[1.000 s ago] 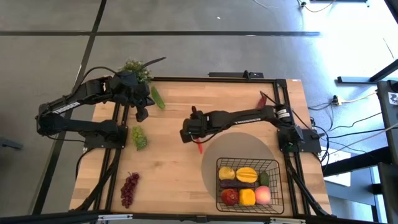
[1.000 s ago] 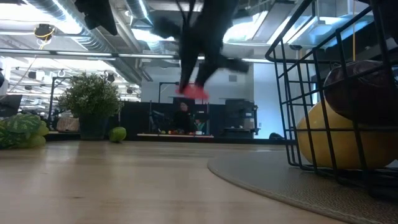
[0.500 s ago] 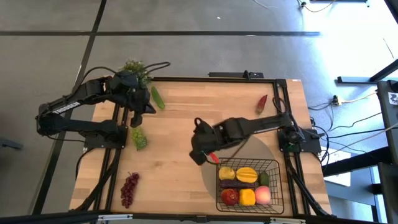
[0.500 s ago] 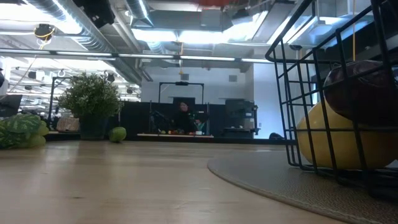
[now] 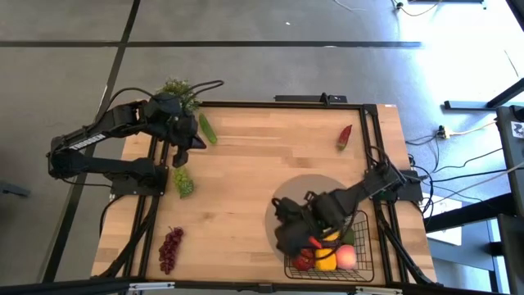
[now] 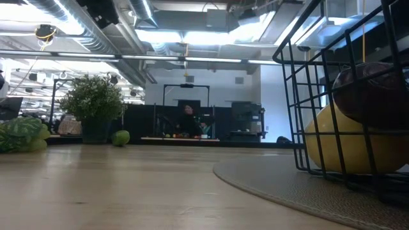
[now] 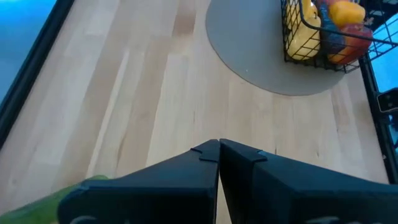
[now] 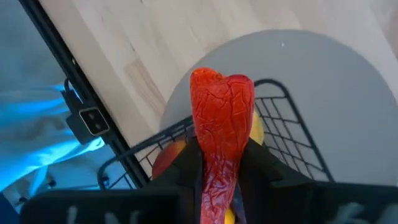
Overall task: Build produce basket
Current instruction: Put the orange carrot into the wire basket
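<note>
The black wire basket (image 5: 357, 220) stands on a grey round mat (image 5: 315, 190) at the table's near right. It holds yellow, red, pink and purple produce. My right gripper (image 5: 295, 236) hovers over the basket's left part, shut on a wrinkled red chili (image 8: 221, 118). My left gripper (image 5: 185, 152) is shut and empty at the far left, above the green grapes (image 5: 183, 182). A cucumber (image 5: 207, 129), purple grapes (image 5: 169, 248) and a second red chili (image 5: 345, 136) lie on the table. My right gripper pinches the red chili's lower part (image 8: 214, 177) between its two fingers. The chili's broad end (image 8: 221, 87) sticks out past the fingertips. It is lifted clear, above the basket's rim (image 8: 273, 87) and the produce inside.
A bushy potted plant (image 5: 178, 88) stands at the table's far left corner, behind my left arm. A black frame rail (image 5: 278, 105) runs along the table's edges. Bare wood (image 5: 246, 180) lies between the two arms.
My right gripper has carried the red chili from the table's middle toward the near right edge and now stands over the basket's left part. It has stayed shut on the chili. It has left the low view.
</note>
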{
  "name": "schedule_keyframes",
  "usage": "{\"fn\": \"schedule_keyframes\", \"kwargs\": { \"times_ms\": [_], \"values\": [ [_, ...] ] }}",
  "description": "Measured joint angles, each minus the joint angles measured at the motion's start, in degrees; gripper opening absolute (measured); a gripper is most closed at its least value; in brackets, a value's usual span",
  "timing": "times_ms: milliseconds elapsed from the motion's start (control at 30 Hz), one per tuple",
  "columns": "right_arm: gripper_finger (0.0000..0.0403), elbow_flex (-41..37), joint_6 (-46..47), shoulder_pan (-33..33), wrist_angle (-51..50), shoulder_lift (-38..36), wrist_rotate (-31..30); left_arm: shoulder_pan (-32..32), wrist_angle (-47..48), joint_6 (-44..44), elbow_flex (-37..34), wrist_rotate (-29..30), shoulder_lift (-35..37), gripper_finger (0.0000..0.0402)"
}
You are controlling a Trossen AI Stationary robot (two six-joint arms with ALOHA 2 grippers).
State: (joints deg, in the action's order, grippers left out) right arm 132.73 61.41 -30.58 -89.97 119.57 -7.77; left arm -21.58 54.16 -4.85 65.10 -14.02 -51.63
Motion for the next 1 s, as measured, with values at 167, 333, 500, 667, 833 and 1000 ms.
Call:
{"fn": "schedule_keyframes", "kwargs": {
  "times_ms": [167, 333, 500, 667, 833, 1000],
  "values": [
    [0.0058, -4.2, 2.8, -2.1, 0.0, 0.0, 3.2, 0.0, -0.3, 1.7, 0.0, 0.0, 0.0, 0.0],
    [0.0058, -9.0, 4.1, -3.4, -0.1, 0.1, 8.6, 0.0, -1.1, 1.8, 0.0, 0.0, 0.0, 0.0],
    [0.0072, -12.5, 4.4, -3.1, 0.0, 0.1, 12.0, 0.0, -1.3, 1.7, 0.0, 0.1, 0.0, 0.0],
    [0.0087, -16.2, 4.3, -1.6, 0.0, 0.1, 18.6, 0.0, -1.3, 1.7, 0.0, 0.1, 0.0, 0.0],
    [0.0091, -19.7, -2.3, -0.7, 5.1, 0.1, 22.4, 0.0, -1.3, 1.7, 0.0, 0.1, 0.0, 0.0],
    [0.0096, -20.7, -9.4, -0.5, 10.1, 0.1, 21.1, 0.0, -1.3, 1.7, 0.0, 0.1, 0.0, 0.0]
  ]
}}
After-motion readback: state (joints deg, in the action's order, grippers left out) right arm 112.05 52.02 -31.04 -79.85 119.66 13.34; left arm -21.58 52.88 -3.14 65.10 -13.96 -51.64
